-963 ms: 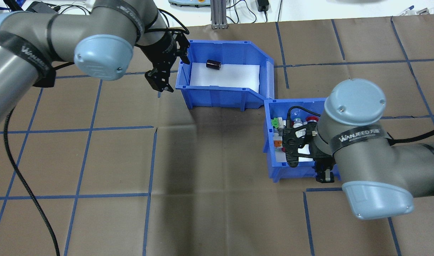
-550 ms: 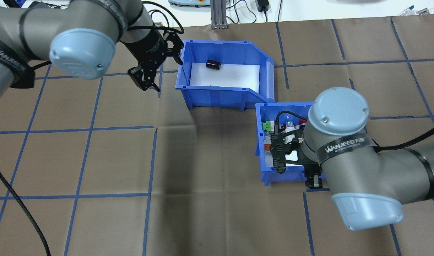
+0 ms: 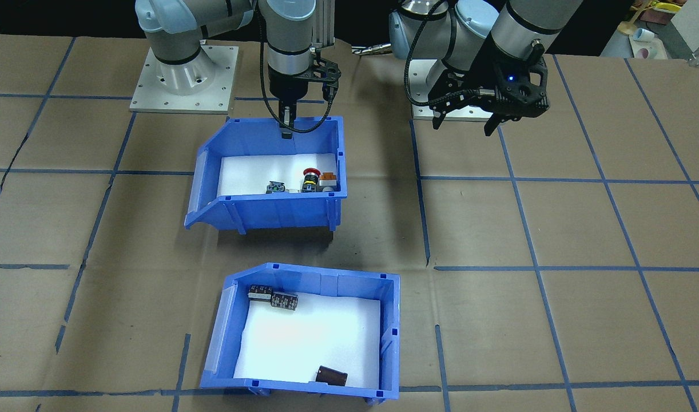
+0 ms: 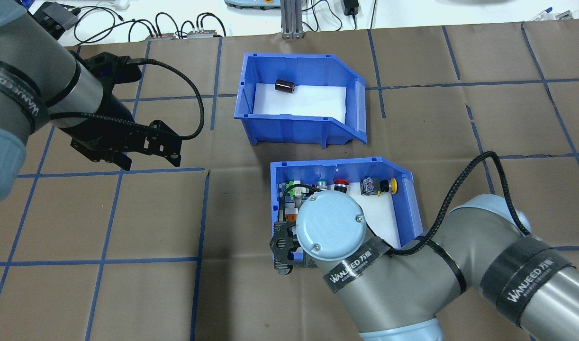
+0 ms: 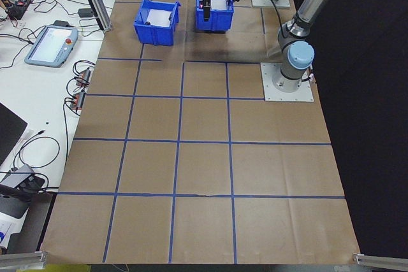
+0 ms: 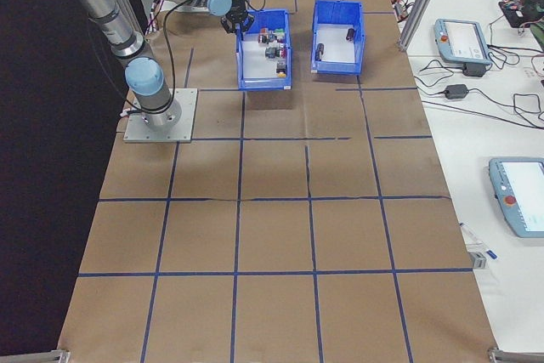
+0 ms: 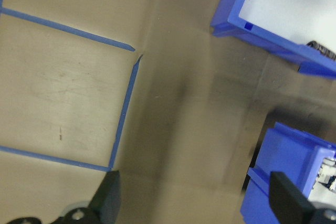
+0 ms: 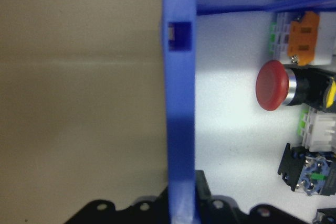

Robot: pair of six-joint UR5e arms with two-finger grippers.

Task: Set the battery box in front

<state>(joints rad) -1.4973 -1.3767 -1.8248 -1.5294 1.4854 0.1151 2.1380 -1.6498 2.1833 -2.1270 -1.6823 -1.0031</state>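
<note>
The battery box (image 4: pixel 289 130), a blue bin with a white floor, stands at the far middle of the table with a dark battery (image 4: pixel 284 85) inside. In the front-facing view the battery box (image 3: pixel 388 326) holds three dark packs. My left gripper (image 4: pixel 151 161) hangs open and empty well left of it; its fingers (image 7: pixel 107 195) frame bare paper. My right gripper (image 3: pixel 285 127) is shut on the near wall of the blue button bin (image 4: pixel 408 208). The right wrist view shows that wall (image 8: pixel 181 103) running between the jaws.
The button bin (image 3: pixel 269 206) holds a red push-button (image 8: pixel 273 85) and other coloured switches, and sits just robot-side of the battery box. An aluminium post (image 4: pixel 292 19) and cables lie past the far table edge. Arm base plates (image 3: pixel 183 80) stand at the robot side.
My right arm has dragged the button bin left and toward the robot, turning it. My left gripper has pulled away from the battery box's left wall, back and to the left.
</note>
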